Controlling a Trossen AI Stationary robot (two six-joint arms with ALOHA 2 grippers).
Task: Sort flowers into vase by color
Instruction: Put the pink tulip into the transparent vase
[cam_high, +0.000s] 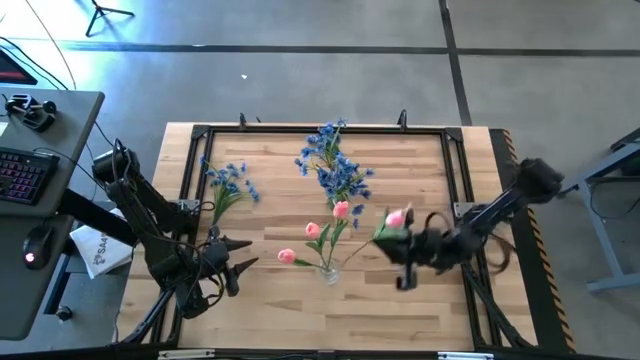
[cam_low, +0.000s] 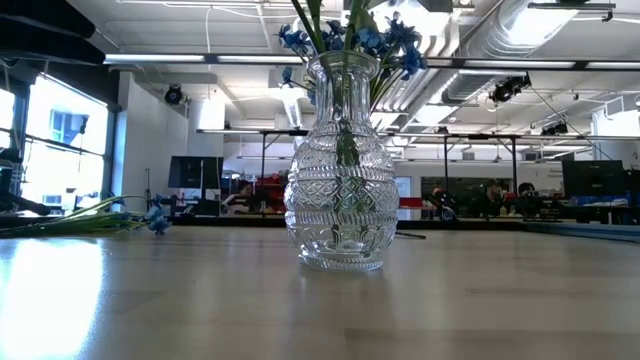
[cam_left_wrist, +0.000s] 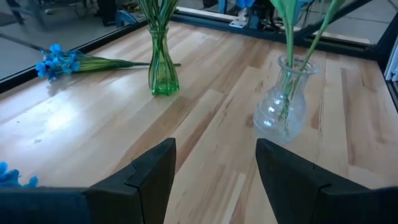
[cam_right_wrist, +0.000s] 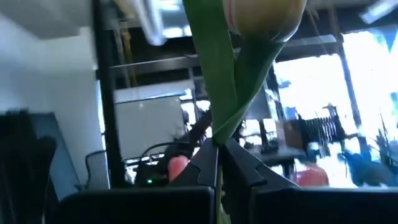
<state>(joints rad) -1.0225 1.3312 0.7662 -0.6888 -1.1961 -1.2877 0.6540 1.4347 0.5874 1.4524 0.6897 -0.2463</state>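
- The right gripper (cam_high: 405, 252) is clenched on the green stem of a pink tulip (cam_high: 396, 217), lifted above the desk's right half toward the front edge; in the right wrist view the fingers (cam_right_wrist: 205, 168) pinch the stem just below the bud (cam_right_wrist: 264, 15).
- The left gripper (cam_high: 240, 268) waits near the front-left corner, its fingers (cam_left_wrist: 155, 171) apart and holding nothing.
- Just beside the held tulip, toward the middle of the front edge, stands the clear vase (cam_high: 328, 268) with three pink tulips (cam_high: 341, 210) already in it.
- Farther back, near the middle of the far edge, a green vase (cam_left_wrist: 163, 78) holds blue sprays (cam_high: 335, 165). One more blue spray (cam_high: 228, 180) lies flat toward the left edge.
- Handling, as I judge it: the tulip is light, its thin stem springy and smooth, so it may swing or twist in the pinch. A hold low on the stem would leave the bud flopping; the present hold near the bud leaves a long tail to steer into the narrow neck.
- The clear vase looks light and could tip if a stem pushes on its rim.
- The desk (cam_high: 270, 310) is pale wood planks inside a black frame, smooth and slightly glossy.
- Beyond it lies a large workshop with a grey floor, ceiling ducts and benches; a side table with a keyboard (cam_high: 22, 172) stands off the left edge.
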